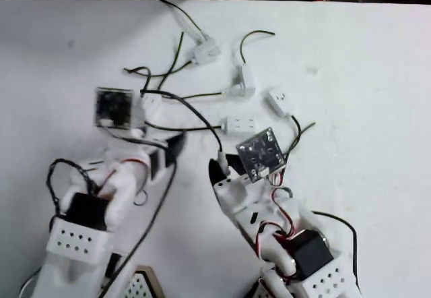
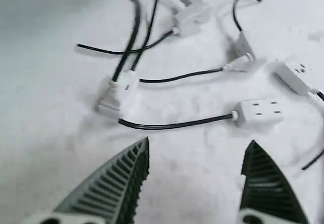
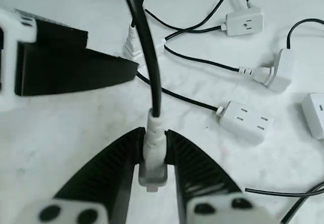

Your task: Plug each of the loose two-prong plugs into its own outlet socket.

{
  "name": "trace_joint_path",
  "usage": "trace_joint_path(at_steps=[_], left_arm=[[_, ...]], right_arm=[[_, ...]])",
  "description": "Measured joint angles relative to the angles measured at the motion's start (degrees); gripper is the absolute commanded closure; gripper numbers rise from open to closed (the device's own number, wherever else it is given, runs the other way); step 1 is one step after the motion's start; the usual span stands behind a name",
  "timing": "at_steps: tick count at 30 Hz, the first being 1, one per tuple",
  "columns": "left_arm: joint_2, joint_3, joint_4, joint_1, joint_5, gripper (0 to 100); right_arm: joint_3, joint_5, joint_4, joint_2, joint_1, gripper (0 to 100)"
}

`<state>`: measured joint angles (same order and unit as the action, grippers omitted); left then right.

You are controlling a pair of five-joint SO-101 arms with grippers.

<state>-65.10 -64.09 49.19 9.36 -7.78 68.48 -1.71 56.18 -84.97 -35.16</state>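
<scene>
High view down over table (image 1: 377, 75); wrist views low, close, sharing outlet socket (image 2: 258, 113).

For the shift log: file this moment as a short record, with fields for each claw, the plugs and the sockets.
left claw: open, holding nothing, above the bare table
right claw: shut on a white plug whose black cord runs away from it
other plug: white, lying on the table ahead of the left claw, pushed into a white socket
near socket: white block, slots facing up, nothing plugged in
far socket: white, slots visible, nothing plugged in
</scene>
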Motion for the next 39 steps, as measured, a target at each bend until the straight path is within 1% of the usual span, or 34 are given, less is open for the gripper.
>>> trace_joint_path(at_steps=[5, 11, 13, 18, 21, 25, 29, 32, 36, 39], left_arm=[[0.0, 0.0, 0.0, 7.12, 0.0, 71], [0.0, 0.0, 0.0, 12.92, 0.0, 71], [0.0, 0.0, 0.0, 14.15, 0.09, 71], [-0.09, 0.09, 0.0, 16.79, 3.78, 71], [-0.44, 0.53, 0.0, 17.85, 4.66, 71], [-6.59, 0.53, 3.16, 20.66, 4.75, 71], [-15.21, 0.53, 6.77, 21.71, 6.59, 71], [-18.55, 0.53, 7.12, 22.07, 6.95, 71], [-18.02, 0.53, 6.42, 17.85, 6.95, 71], [-13.54, 0.53, 3.78, 13.98, 6.95, 71]], right_arm=[[0.35, -0.35, 0.0, 0.0, -0.09, 98.1], [3.16, -0.35, 0.0, 0.0, 0.0, 98.2], [3.43, -0.35, 0.0, 0.0, 0.18, 98.2], [3.52, -0.35, 0.09, 0.0, 0.18, 98.2], [4.92, -0.35, 0.09, 0.0, 0.18, 98.2], [6.07, -0.35, 0.09, -0.7, -0.26, 98.2], [6.15, -0.26, 0.0, 0.09, 0.0, 98.2], [6.07, -0.26, 0.0, -0.09, 3.16, 98.2], [5.19, 1.67, 0.0, 0.0, 11.34, 98.2], [3.52, 2.2, 0.0, 0.0, 17.49, 98.2]])
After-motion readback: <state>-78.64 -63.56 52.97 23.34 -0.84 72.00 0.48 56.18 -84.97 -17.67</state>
